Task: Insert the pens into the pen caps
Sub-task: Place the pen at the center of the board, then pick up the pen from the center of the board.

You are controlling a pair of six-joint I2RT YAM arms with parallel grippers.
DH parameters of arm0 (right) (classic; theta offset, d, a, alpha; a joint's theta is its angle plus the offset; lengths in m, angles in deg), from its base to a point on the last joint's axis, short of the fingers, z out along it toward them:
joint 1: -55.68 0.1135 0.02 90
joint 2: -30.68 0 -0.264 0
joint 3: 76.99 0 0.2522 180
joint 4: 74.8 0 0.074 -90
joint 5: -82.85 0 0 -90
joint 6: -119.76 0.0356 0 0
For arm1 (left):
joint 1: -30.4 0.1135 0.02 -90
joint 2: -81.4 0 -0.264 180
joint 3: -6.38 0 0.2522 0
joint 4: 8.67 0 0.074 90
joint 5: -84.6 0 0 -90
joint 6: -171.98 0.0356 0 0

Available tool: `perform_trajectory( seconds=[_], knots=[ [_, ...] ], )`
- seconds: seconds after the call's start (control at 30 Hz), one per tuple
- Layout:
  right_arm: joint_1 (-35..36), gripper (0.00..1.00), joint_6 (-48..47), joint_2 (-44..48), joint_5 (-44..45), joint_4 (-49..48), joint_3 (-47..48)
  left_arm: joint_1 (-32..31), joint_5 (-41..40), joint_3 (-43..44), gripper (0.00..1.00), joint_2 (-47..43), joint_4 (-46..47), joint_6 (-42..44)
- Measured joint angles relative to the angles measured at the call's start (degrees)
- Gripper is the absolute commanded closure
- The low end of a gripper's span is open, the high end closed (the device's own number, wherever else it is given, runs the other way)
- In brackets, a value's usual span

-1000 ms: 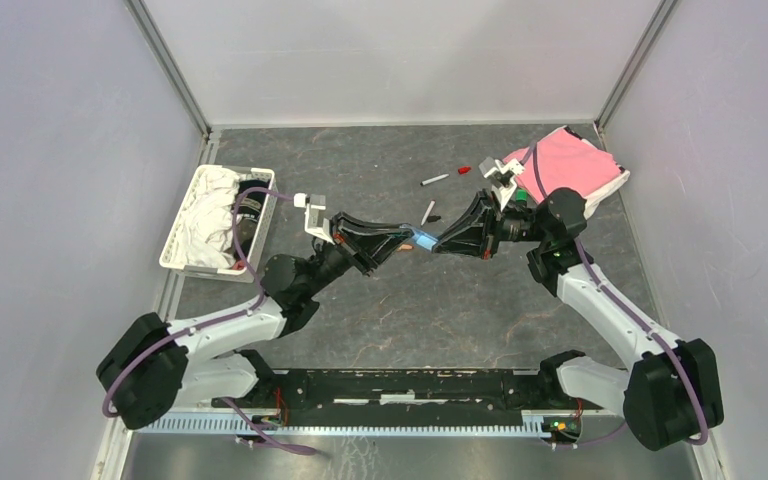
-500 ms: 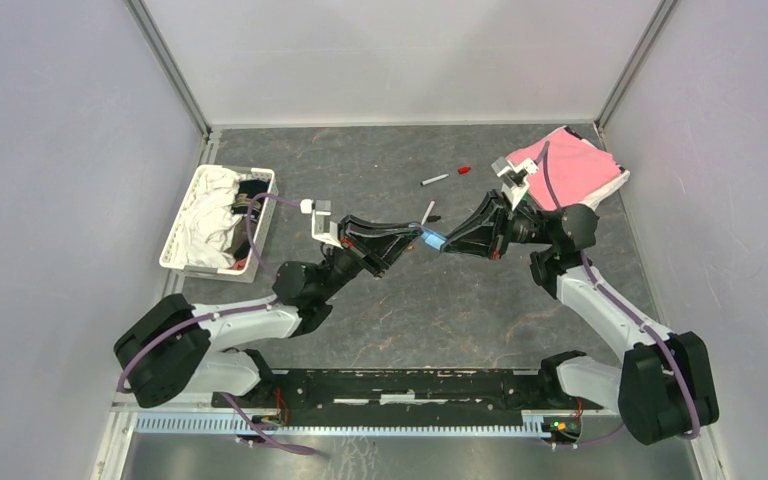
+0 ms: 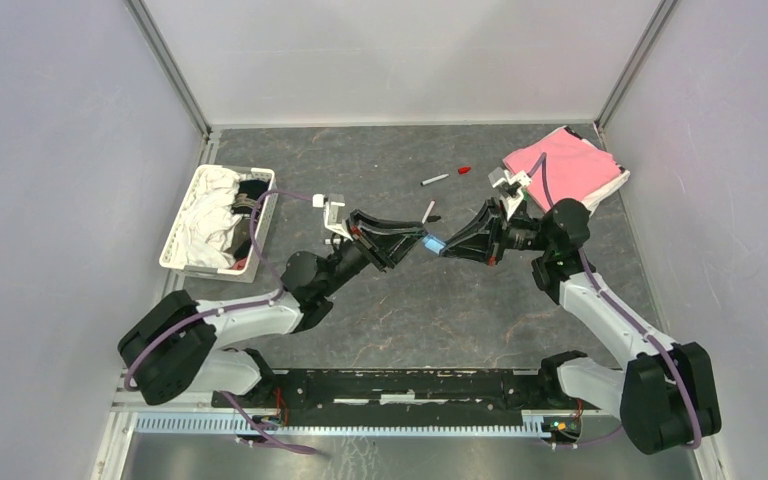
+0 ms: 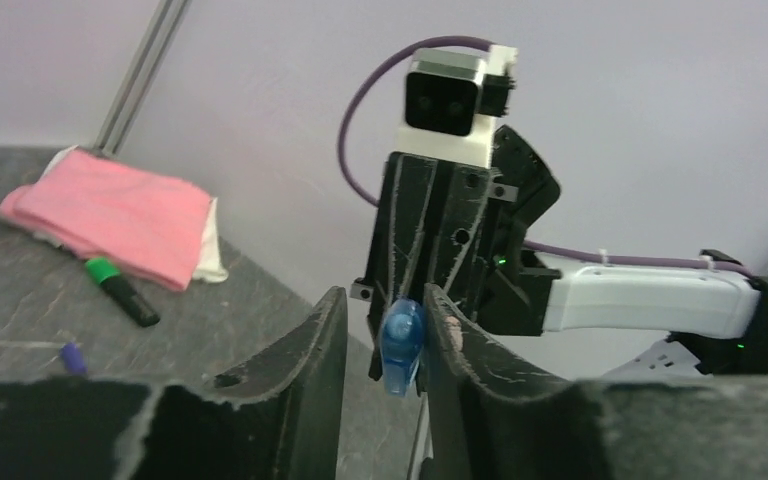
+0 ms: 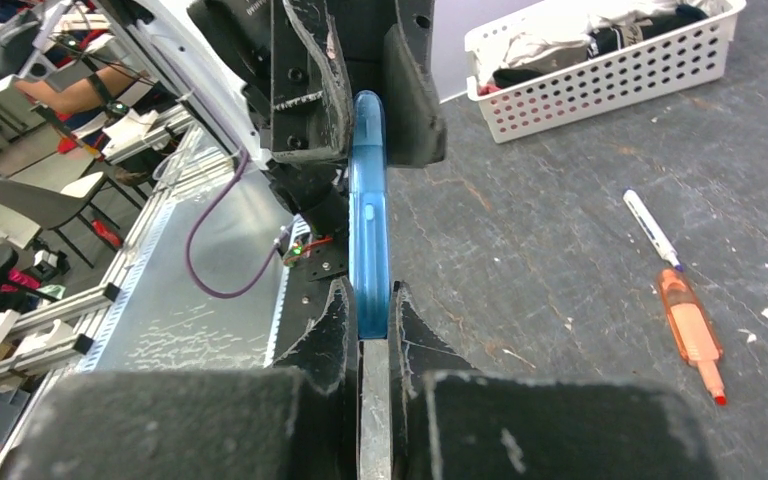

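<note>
At centre of the overhead view: blue marker, held up off the table.
Right gripper: pinching the blue marker's near end.
Left gripper: fingers spread, flanking the marker's far end.
Lower right, right wrist view: orange marker and white pen, lying near each other.

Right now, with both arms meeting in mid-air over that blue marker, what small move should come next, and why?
Probably close the left gripper on the blue marker. The right gripper clamps the marker's other end, and its rounded tip sits between the left jaws with a gap showing on one side.
</note>
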Motion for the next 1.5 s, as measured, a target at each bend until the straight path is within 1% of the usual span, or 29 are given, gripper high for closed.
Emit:
perform_trajectory(
  seconds=[0.13, 0.2, 0.23, 0.27, 0.33, 0.4, 0.53, 0.6, 0.73, 0.9, 1.0, 1.13, 1.33, 1.5],
  knots=[
    [-0.44, 1.00, -8.39, 0.42, 0.37, 8.39, -0.02, 3.21, 0.00, 0.00, 0.33, -3.21, -8.52, -0.46],
    [-1.84, 1.00, -11.74, 0.42, 0.39, 11.32, -0.20, 4.81, -0.90, 0.00, 0.25, -6.88, -13.66, -0.09],
    [-2.67, 1.00, -12.96, 0.42, 0.42, 12.39, -0.39, 5.25, -1.55, -0.02, 0.23, -8.76, -15.67, 0.59],
    [-3.98, 1.00, -16.00, 0.44, 0.66, 15.08, -0.63, 5.64, -2.36, -0.02, 0.23, -11.19, -18.16, 1.42],
    [-6.23, 1.00, -18.93, 0.42, 1.53, 17.70, -0.70, 5.95, -3.87, 0.00, 0.23, -15.78, -22.60, 3.58],
    [-9.73, 1.00, -24.50, 0.24, 4.09, 22.99, -0.72, 5.92, -5.42, 0.02, 0.22, -20.20, -28.26, 6.40],
    [-17.42, 0.99, -31.17, -2.84, 11.17, 28.28, -0.74, 5.95, -7.80, -0.04, 0.22, -24.20, -37.24, 10.47],
    [-20.04, 0.98, -33.33, -5.42, 15.52, 29.97, -0.74, 5.95, -8.04, -0.68, 0.22, -24.57, -39.47, 11.63],
    [-22.53, 0.97, -36.92, -10.56, 24.52, 31.43, -0.74, 5.95, -8.61, -3.08, 0.22, -24.68, -42.36, 12.70],
    [-24.61, 0.95, -39.30, -19.02, 32.87, 31.95, 0.50, 5.95, -9.05, -4.81, 0.22, -24.85, -44.04, 13.64],
    [-26.45, 0.93, -39.78, -22.45, 36.46, 32.11, 1.22, 5.95, -9.05, -5.42, 0.22, -25.51, -44.17, 13.79],
    [-27.61, 0.90, -41.05, -26.36, 38.53, 33.40, 3.69, 5.95, -9.11, -6.40, 0.21, -26.45, -44.00, 13.84],
    [-27.41, 0.76, -41.40, -32.15, 38.47, 34.27, 7.69, 5.95, -9.20, -6.88, 0.21, -26.43, -44.02, 13.86],
    [-26.80, 0.57, -41.77, -36.50, 38.45, 36.44, 12.50, 5.95, -9.16, -6.88, 0.21, -25.62, -44.00, 13.86]
  ],
)
